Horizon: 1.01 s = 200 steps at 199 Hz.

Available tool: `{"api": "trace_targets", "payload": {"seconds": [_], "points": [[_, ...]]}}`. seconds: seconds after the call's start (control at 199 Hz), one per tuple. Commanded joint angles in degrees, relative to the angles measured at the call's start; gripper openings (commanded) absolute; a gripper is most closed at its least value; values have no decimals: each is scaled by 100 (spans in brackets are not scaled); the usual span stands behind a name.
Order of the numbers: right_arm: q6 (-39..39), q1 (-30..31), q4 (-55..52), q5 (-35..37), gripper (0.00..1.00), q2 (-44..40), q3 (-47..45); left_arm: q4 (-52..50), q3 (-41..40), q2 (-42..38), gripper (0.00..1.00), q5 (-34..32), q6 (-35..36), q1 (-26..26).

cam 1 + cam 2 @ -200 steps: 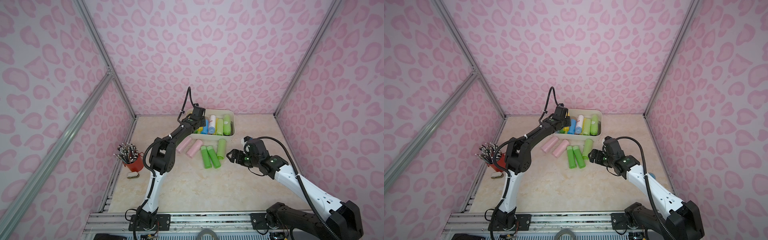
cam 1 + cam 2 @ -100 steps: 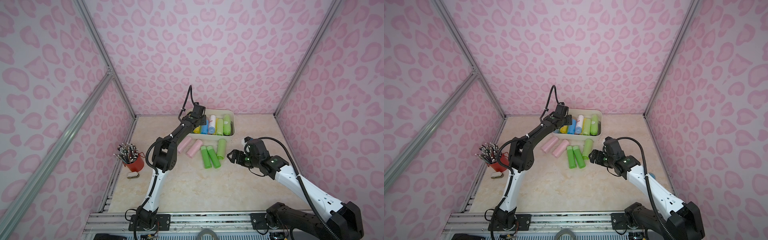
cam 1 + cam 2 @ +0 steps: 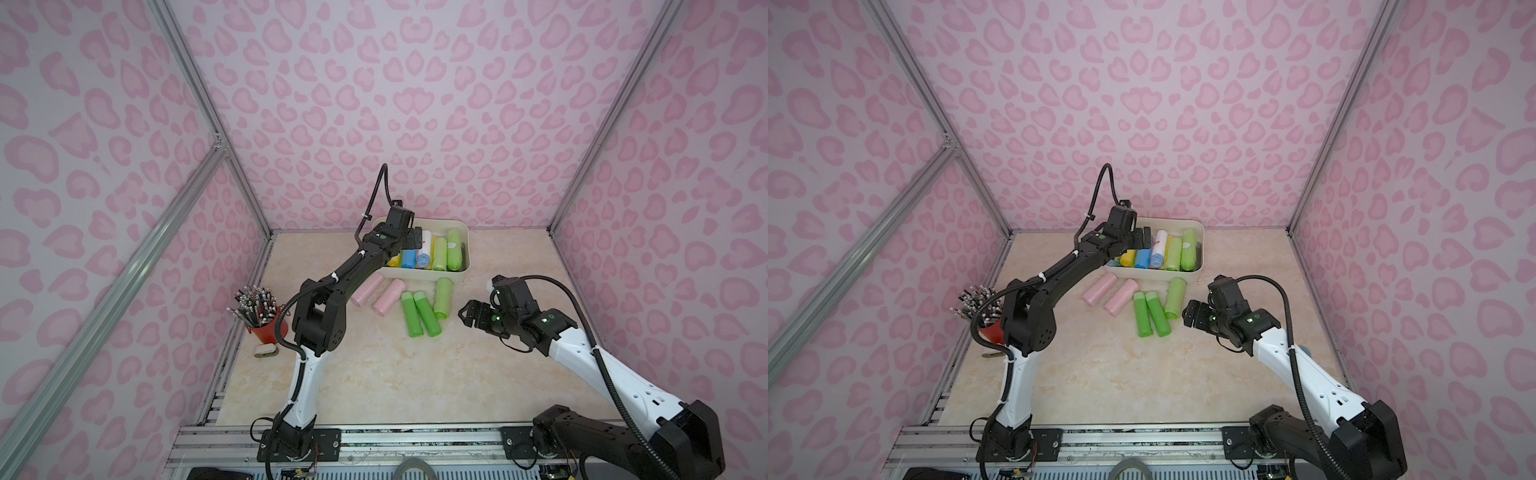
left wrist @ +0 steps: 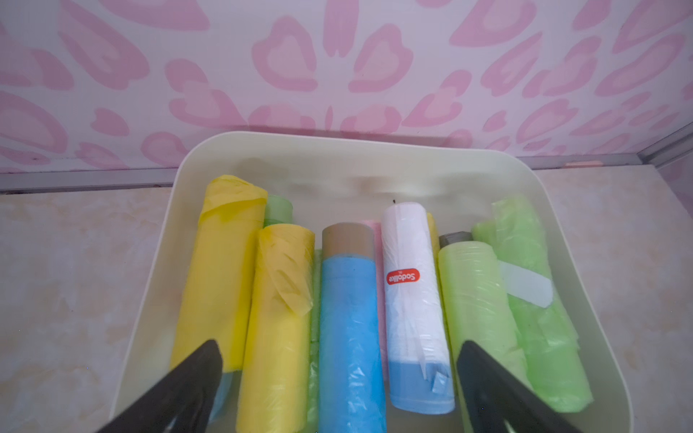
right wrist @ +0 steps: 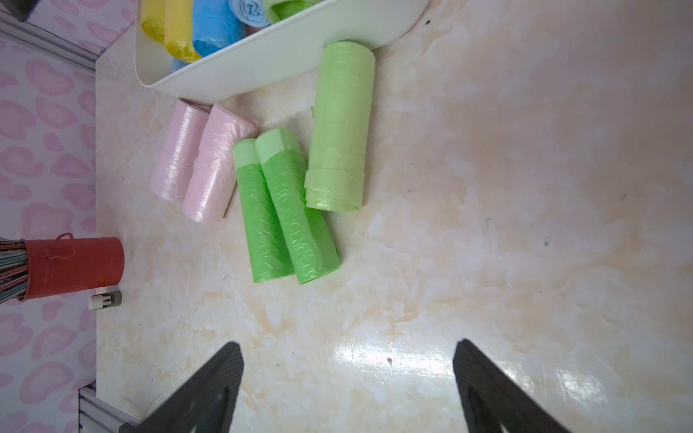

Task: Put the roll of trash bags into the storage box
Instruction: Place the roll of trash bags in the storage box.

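Note:
The cream storage box (image 3: 415, 273) (image 3: 1154, 274) stands at the back of the table and holds several rolls: yellow, blue, white and light green. My left gripper (image 3: 415, 239) (image 4: 341, 352) hovers over the box, open, and a blue roll (image 4: 348, 330) lies loose beneath its spread fingers. On the table in front of the box lie two pink rolls (image 3: 368, 289), two bright green rolls (image 3: 417, 313) and a light green roll (image 3: 442, 297). My right gripper (image 3: 467, 316) (image 5: 347, 348) hangs open and empty above bare table, right of the green rolls.
A red cup of pencils (image 3: 266, 324) stands at the table's left edge with a small white object (image 3: 266, 352) beside it. Pink patterned walls enclose the table on three sides. The light green roll (image 5: 339, 127) touches the box's front wall (image 5: 281, 56).
My left gripper's jaws have spread wide over the box, and it now holds nothing. The right arm has stayed where it was.

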Motion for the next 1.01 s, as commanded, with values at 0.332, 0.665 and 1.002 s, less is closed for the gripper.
{"api": "trace_targets", "payload": {"seconds": [0.332, 0.665, 1.002], "points": [[-150, -264, 84, -179, 95, 362, -53, 1522, -2792, -2371, 100, 37, -558, -175], [71, -304, 944, -715, 96, 1545, 196, 2321, -5068, -4179, 100, 199, -1251, -281], [510, -304, 1968, -838, 75, 2340, 404, 2303, -5960, -4889, 100, 739, -1560, -259]]}}
